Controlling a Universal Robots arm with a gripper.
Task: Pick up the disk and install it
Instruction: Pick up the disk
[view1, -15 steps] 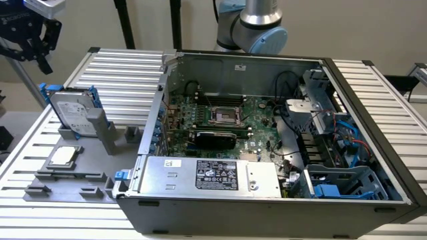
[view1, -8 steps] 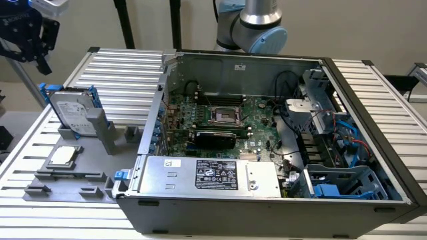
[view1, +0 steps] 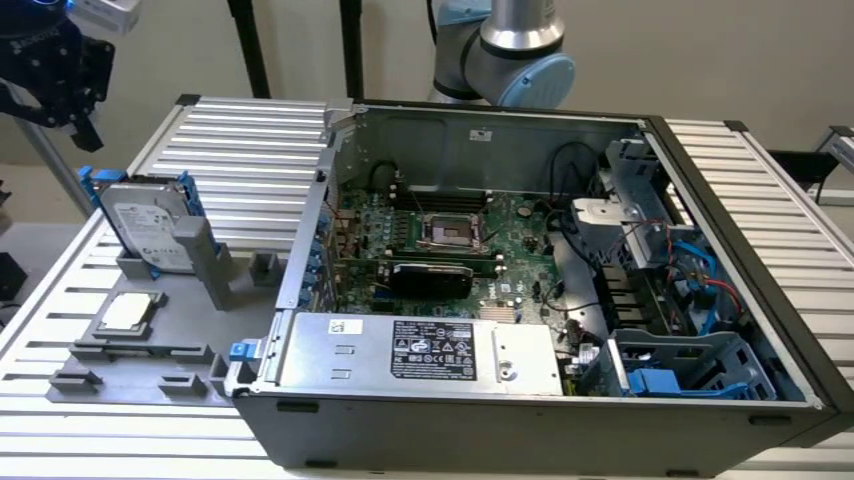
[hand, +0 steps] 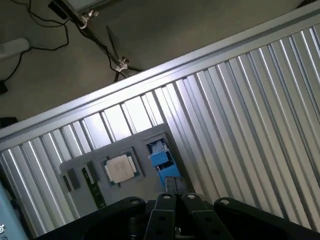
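Observation:
The disk (view1: 144, 228), silver-grey with a white label and a blue frame along its edges, stands on edge in a grey holder at the exterior view's left. My black gripper (view1: 64, 95) hangs in the air above and to the left of it, apart from it. In the wrist view the gripper (hand: 173, 198) is shut with nothing between its fingers. Just below it the disk (hand: 160, 158) shows edge-on as a blue strip on the grey fixture.
A small square silver chip (view1: 126, 312) lies on the grey fixture (view1: 134, 375) in front of the disk. The open computer case (view1: 534, 300) fills the middle and right, with a blue drive bay (view1: 681, 370) at its front right corner. Everything rests on a ribbed metal table (view1: 254, 140).

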